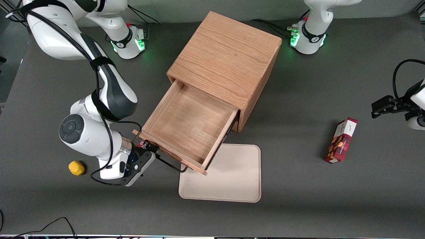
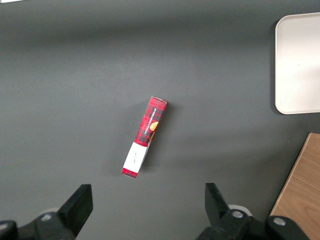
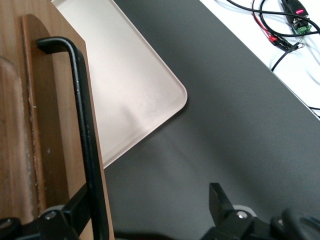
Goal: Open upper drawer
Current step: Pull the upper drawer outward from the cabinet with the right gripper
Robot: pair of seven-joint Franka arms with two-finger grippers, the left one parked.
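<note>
The oak cabinet stands mid-table. Its upper drawer is pulled far out, and its bare wooden inside shows. The thin black wire handle runs along the drawer front, nearer the front camera. My right gripper is at the handle's end toward the working arm. In the right wrist view the gripper is open, fingers wide apart. The handle passes just inside one finger, along the drawer front. The lower drawer is hidden under the upper one.
A beige tray lies in front of the cabinet, partly under the open drawer; it also shows in the right wrist view. A yellow object lies beside the working arm. A red box lies toward the parked arm's end.
</note>
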